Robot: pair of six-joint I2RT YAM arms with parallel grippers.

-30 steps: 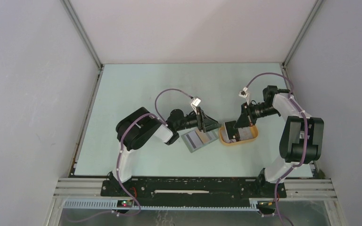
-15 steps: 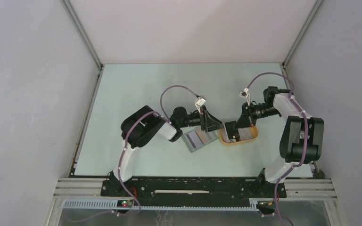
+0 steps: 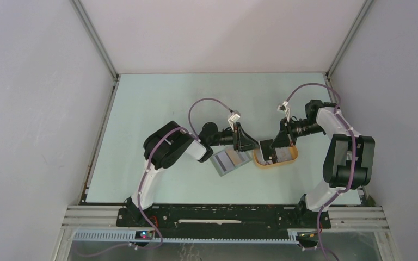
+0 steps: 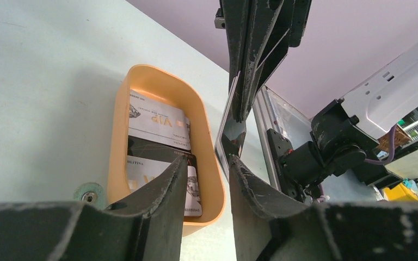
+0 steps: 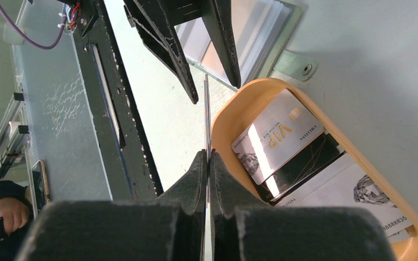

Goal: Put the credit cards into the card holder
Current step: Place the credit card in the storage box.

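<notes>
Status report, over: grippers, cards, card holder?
Right gripper shut on one card. Left gripper open, jaws astride it. Card holder open on table; other cards in tray. Nothing in the way.

Found the card holder [image 3: 228, 161] lying open on the pale green table [image 3: 158, 103], just beside the tan oval tray [image 3: 275, 165]. Saw the left gripper [image 3: 244, 145] above the tray's edge, and the right gripper [image 3: 271, 151] over the tray, pinching a black credit card [image 3: 264, 145] on edge. Noted a pale card [image 3: 286, 155] inside the tray.
</notes>
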